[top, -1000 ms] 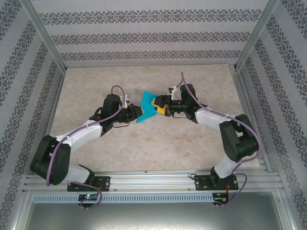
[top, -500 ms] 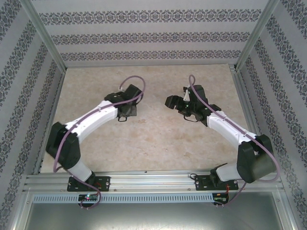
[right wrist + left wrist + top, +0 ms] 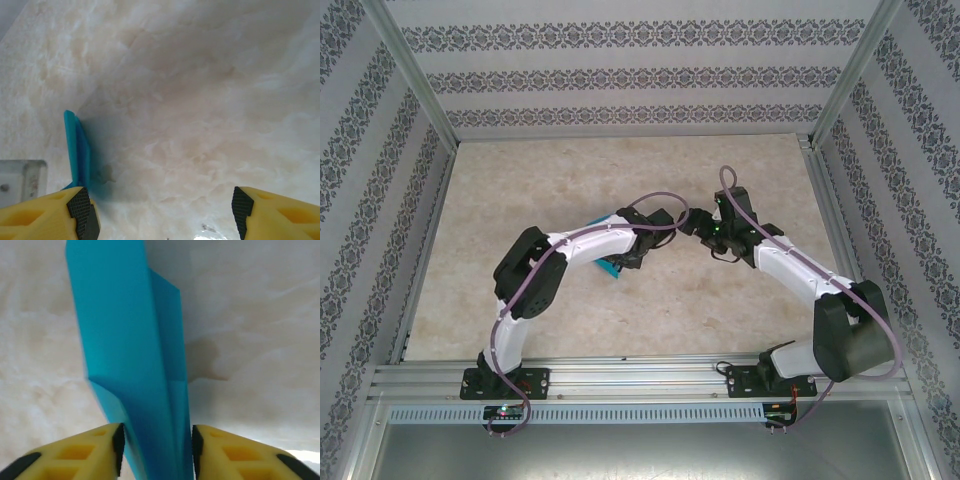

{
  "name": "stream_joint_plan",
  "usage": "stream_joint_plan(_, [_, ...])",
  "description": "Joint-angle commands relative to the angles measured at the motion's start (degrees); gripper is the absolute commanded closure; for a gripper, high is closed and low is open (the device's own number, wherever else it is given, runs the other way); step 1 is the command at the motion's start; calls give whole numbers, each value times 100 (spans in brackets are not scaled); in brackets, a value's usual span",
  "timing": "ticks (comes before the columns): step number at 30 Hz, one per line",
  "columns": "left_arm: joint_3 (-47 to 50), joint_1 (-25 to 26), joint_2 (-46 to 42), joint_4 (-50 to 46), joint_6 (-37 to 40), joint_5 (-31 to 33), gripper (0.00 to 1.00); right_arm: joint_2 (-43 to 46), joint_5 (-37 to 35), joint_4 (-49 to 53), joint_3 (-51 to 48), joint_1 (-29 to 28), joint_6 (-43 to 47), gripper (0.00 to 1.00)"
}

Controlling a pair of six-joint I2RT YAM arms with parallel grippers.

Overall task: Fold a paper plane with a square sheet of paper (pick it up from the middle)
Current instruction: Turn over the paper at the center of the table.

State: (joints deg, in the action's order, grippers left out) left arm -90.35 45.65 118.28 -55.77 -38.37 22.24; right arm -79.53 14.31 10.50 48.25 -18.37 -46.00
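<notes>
Left end effector (image 3: 156, 452) swung inward, now straddling the paper plane (image 3: 125, 340) (grip unclear); right end effector (image 3: 162, 212) gapes wide.

Matt teal paper on a smooth, stone-look worktop

The paper plane (image 3: 135, 355) is thin, plain teal paper, smooth and matt, with sharp creases and layered folds. The worktop (image 3: 200, 100) looks like pale cream marble, smooth with a faint sheen. The left gripper (image 3: 156, 445) and right gripper (image 3: 160, 205) have jaws of matt yellow moulded plastic, faced with black, finely textured, rubbery-looking pads (image 3: 80, 207). The left arm (image 3: 582, 243) and right arm (image 3: 790, 272) wear smooth white plastic shells with black joints. The frame rail (image 3: 640, 380) is dull silvery metal.
</notes>
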Motion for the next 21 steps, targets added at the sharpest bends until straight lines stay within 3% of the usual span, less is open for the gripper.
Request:
stream_joint_plan(1, [79, -66, -424, 547, 95, -602, 45, 226, -132, -78, -205, 99, -213, 24])
stream_joint_plan(3, [289, -168, -709, 823, 133, -883, 36, 220, -130, -112, -230, 123, -195, 24])
stream_joint_plan(9, [1256, -700, -1820, 1616, -31, -1477, 22, -169, 162, -253, -37, -158, 50, 31])
stream_joint_plan(12, [1921, -1102, -2410, 1968, -280, -1545, 14, -503, 167, -362, 193, -627, 91, 36])
stream_joint_plan(21, [3845, -2398, -3700, 2721, -1070, -2188, 0, -1963, 5, -575, 1293, -2356, -94, 67])
